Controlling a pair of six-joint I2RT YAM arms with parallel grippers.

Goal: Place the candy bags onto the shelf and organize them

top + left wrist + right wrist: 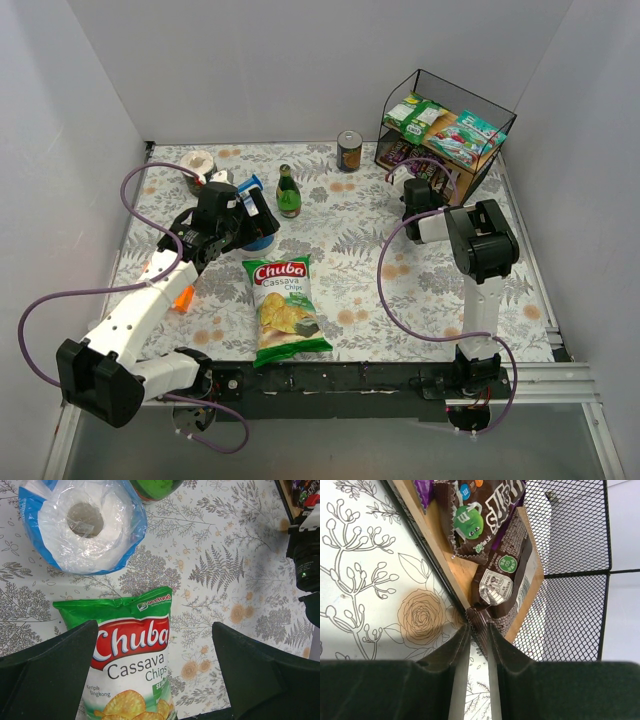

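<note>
Right pincer (479,626): down low by the shelf, tips only a little apart, crinkly end of the brown candy bag (502,575) right at them; cannot tell if pinching or letting go.
Brown candy bag: lying on the bottom board of the shelf (462,575), end right at the board's edge, touching the M&M's bag (480,515).
Left pincer (152,630): wide open, holding nothing, hanging over the Chuba chips bag (132,650).
Other candy bags: green-and-white one (418,113) and teal one (465,135) up on the top board.
Worry one: could get dragged back off the board if caught in the tips on the way out.
Worry two: so close to the edge, could tip and slide down to the table.
Worry three: could shake the bags loose with a bump on the wire frame.
</note>
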